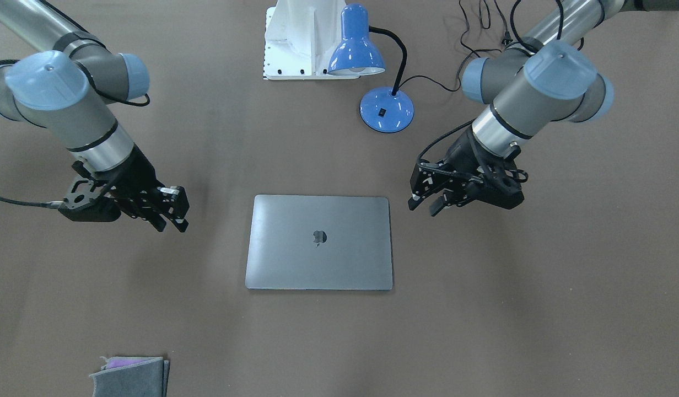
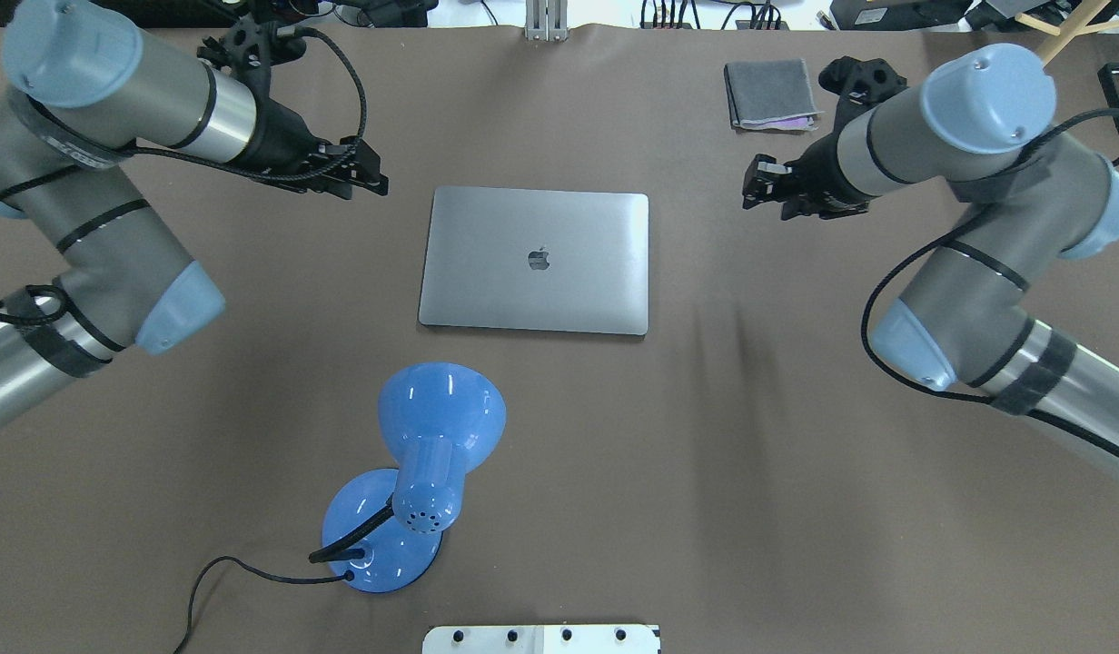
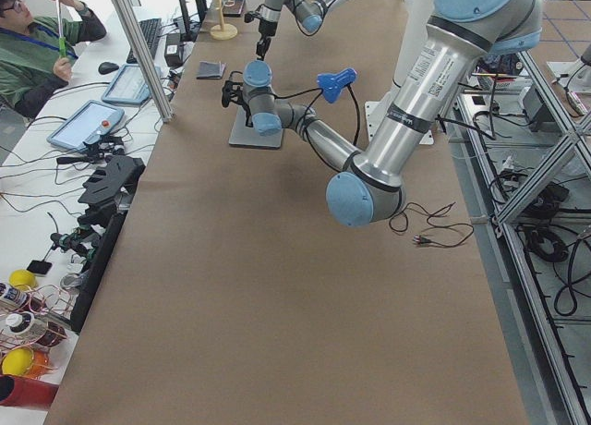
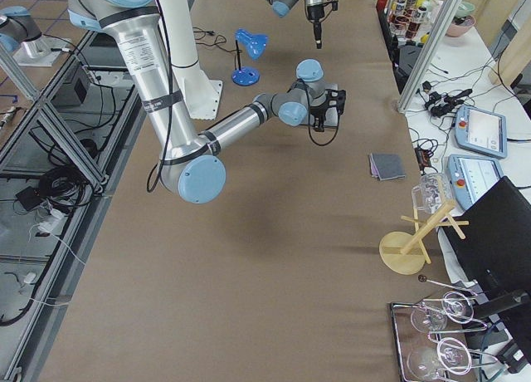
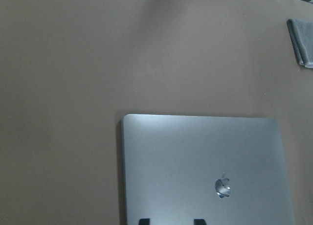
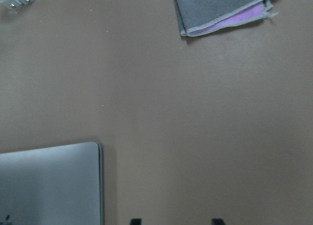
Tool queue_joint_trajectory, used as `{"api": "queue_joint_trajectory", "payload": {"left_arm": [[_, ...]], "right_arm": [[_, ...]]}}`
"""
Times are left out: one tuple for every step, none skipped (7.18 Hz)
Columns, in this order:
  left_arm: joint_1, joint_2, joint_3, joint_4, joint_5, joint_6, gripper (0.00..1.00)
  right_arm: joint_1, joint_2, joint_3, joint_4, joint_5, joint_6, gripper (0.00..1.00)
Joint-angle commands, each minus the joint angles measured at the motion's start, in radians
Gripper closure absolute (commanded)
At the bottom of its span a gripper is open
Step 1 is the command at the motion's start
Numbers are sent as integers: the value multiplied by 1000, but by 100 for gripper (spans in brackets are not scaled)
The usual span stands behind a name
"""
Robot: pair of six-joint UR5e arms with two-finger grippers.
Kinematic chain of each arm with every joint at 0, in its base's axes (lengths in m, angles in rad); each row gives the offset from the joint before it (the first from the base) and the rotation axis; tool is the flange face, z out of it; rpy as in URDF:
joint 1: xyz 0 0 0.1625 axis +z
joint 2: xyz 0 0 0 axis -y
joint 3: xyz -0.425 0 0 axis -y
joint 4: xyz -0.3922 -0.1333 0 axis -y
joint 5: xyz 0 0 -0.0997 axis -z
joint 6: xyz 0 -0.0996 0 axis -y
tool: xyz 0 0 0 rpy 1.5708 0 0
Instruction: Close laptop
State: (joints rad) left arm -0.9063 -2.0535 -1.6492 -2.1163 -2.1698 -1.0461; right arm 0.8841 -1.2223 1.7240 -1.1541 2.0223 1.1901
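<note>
The grey laptop (image 1: pixel 319 242) lies flat on the brown table with its lid down and the dark apple logo facing up; it also shows in the overhead view (image 2: pixel 535 260). Its keys and screen are hidden. My left gripper (image 2: pixel 364 177) hovers open and empty just off the laptop's left far corner; the left wrist view shows its fingertips apart (image 5: pixel 170 221) over the lid (image 5: pixel 205 171). My right gripper (image 2: pixel 764 191) hovers open and empty off the laptop's right side, and only the lid's corner (image 6: pixel 49 186) shows in the right wrist view.
A blue desk lamp (image 2: pixel 441 418) with a black cord stands on the near side of the laptop. A folded grey and purple cloth (image 2: pixel 770 94) lies at the far right. The white robot base (image 1: pixel 303 38) sits at the table's near edge.
</note>
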Motion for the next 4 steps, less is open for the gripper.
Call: {"api": "queue_joint_trajectory", "payload": {"left_arm": [[-104, 132, -168, 285, -27, 317, 1], [-168, 154, -225, 428, -27, 468, 1], [-243, 200, -250, 532, -27, 677, 1], [-328, 257, -254, 570, -28, 851, 1]], "right_arm": [[120, -179, 95, -68, 76, -226, 0], [189, -278, 112, -69, 76, -354, 0], [267, -380, 117, -69, 76, -536, 0], [351, -455, 117, -69, 78, -690, 0]]}}
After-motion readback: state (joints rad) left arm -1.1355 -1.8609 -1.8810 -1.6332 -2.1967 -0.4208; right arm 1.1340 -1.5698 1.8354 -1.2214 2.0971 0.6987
